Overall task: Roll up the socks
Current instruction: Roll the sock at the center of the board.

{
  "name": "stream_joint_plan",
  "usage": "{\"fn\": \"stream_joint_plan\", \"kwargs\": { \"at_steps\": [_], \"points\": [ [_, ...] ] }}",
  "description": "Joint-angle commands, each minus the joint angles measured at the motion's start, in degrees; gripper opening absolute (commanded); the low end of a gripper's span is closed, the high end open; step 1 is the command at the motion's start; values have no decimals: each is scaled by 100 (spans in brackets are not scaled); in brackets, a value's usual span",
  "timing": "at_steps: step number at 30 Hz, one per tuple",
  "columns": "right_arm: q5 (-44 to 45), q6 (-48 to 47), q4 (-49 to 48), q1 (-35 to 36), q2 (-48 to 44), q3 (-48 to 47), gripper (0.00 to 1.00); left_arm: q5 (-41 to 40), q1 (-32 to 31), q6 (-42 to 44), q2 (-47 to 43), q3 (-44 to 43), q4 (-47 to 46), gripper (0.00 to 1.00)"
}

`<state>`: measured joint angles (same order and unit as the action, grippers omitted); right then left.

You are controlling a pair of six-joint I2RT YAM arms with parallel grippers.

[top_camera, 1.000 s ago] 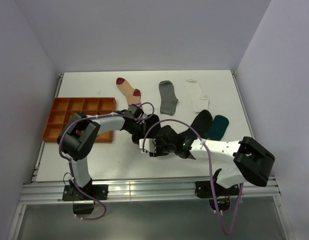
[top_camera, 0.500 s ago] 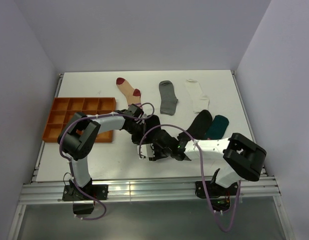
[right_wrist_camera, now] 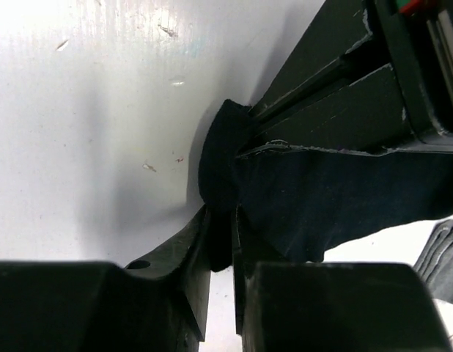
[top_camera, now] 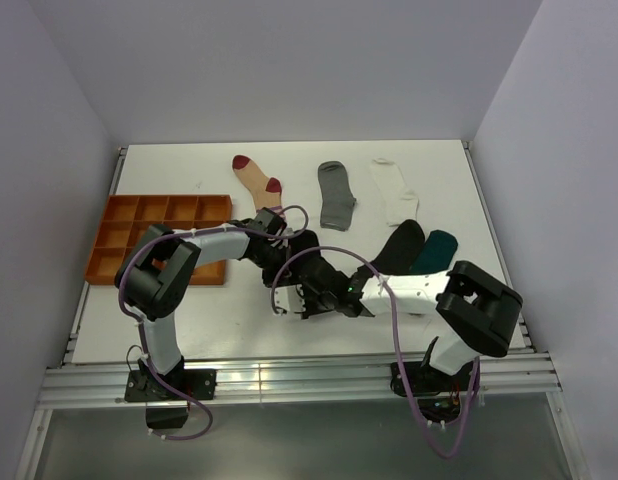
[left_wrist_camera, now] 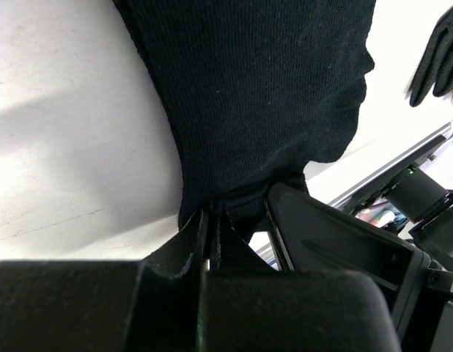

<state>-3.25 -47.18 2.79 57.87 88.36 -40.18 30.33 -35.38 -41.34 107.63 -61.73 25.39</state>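
The left jaws are pressed together on the edge of a black sock (left_wrist_camera: 263, 95). In the left wrist view the fabric bunches into the pinch at lower centre and spreads out wide toward the top of the frame. The right jaws are clamped on the same sock. In the right wrist view a rolled lip of dark fabric is squeezed between the two fingers at lower centre, with the left arm's black fingers right behind it at upper right.

In the top view both pairs of jaws meet at the middle of the white bench (top_camera: 189, 330), and the held sock is mostly hidden beneath them. The left arm (top_camera: 214, 243) rises from its base at lower left, bends at an elbow and reaches right toward the centre. The right arm (top_camera: 414, 292) folds at an elbow at lower right, and its forearm lies low, pointing left.

Just right of centre a second black sock (top_camera: 401, 247) lies touching a teal sock (top_camera: 434, 253). Along the upper part of the bench lie a beige sock (top_camera: 256, 183) with red toe and heel, a grey sock (top_camera: 336, 194) and a white sock (top_camera: 393, 190), each apart from the others.

The orange tray (top_camera: 124, 212) sits at left. Its visible compartments show only their orange floors. The left arm covers its lower right cells, so I cannot tell what those hold.
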Motion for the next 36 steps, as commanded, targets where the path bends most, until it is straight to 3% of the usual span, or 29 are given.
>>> {"fn": "stream_joint_plan", "kwargs": {
  "at_steps": [1, 9, 20, 29, 36],
  "points": [
    [-237, 182, 353, -38, 68, -427, 13, -132, 13, 83, -23, 74, 72, 2],
    [-1941, 779, 2128, -828, 261, -1368, 9, -193, 92, -365, -470, 495, -621, 22],
    [-3646, 780, 4139, -1822, 1613, -2678, 7, -1002, 92, -911, -1060, 1093, -1501, 31],
    [-4614, 613, 5731, -2569, 3064, -3952, 6, -1898, 57, -454, -1736, 1401, -2046, 41],
    [-4765, 833, 6076, -2825, 3715, -4393, 6, -2066, -215, 126, -2097, 1787, -3039, 47]
  ]
}}
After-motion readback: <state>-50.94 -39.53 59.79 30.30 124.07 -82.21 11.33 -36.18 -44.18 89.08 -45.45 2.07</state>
